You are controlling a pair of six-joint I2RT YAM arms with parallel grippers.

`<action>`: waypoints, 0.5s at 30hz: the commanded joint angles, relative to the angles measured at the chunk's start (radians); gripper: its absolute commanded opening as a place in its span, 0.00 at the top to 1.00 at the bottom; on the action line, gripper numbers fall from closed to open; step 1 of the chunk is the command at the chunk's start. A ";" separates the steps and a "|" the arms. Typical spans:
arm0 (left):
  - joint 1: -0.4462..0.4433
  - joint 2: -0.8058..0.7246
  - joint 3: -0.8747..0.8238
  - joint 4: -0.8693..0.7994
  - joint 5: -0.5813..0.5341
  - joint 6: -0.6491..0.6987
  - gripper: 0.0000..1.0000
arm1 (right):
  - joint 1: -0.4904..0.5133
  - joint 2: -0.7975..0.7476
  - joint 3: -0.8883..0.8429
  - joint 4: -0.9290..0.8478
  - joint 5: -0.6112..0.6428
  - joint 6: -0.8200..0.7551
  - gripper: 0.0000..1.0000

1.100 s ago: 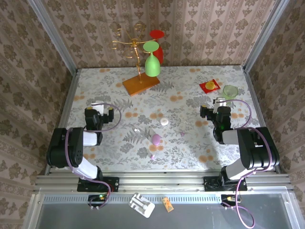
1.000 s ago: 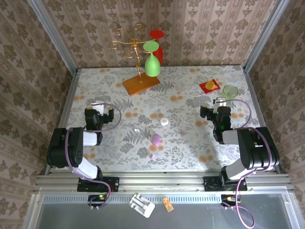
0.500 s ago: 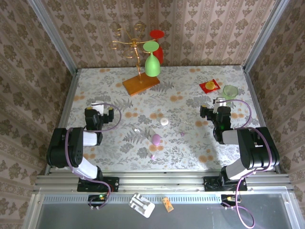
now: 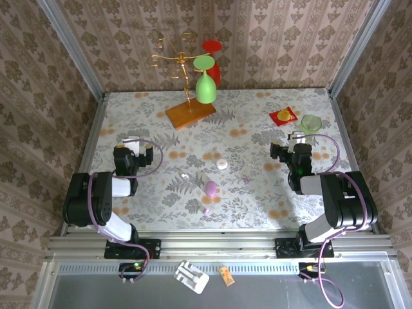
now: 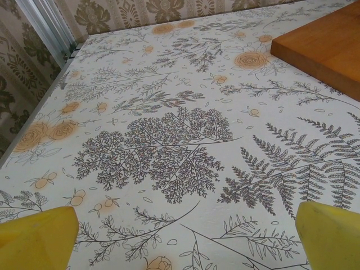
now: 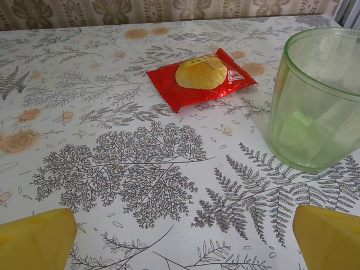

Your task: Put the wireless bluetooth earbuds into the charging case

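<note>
- My left fingers (image 5: 39, 239) stand wide apart, empty, over the patterned worktop (image 5: 169, 140).
- My right fingers (image 6: 36, 239) are equally spread, empty, near a green cup (image 6: 315, 101) and a red packet (image 6: 202, 79).
- The charging case (image 4: 211, 187) lies mid-worktop between the arms, with one earbud (image 4: 206, 210) just nearer me and a second earbud (image 4: 246, 181) to its right.

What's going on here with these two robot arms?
Nothing is being handled right now. Both arms sit back at the sides of the table, and the left gripper and right gripper are open and hold nothing. The lilac charging case lies mid-table between them. What look like the earbuds lie loose on the cloth: one bud just in front of the case, the other bud to its right. No earbud has been picked up yet.
</note>
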 commanded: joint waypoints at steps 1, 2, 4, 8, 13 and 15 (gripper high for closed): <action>0.001 -0.004 0.000 0.034 -0.005 -0.030 0.00 | 0.007 0.003 0.004 0.040 0.005 -0.008 0.00; -0.001 -0.006 -0.009 0.054 -0.010 -0.028 0.00 | 0.007 -0.004 0.003 0.038 0.005 -0.007 0.00; -0.009 -0.035 -0.022 0.054 -0.028 -0.026 0.00 | 0.012 -0.053 0.008 -0.015 0.011 -0.010 0.00; -0.039 -0.181 -0.017 -0.077 -0.071 -0.005 0.00 | 0.024 -0.210 0.051 -0.221 0.031 -0.006 0.00; -0.099 -0.334 0.014 -0.208 -0.120 0.045 0.00 | 0.077 -0.335 0.143 -0.492 0.039 0.094 0.00; -0.131 -0.382 0.044 -0.287 -0.127 0.050 0.00 | 0.113 -0.372 0.192 -0.616 0.029 0.127 0.00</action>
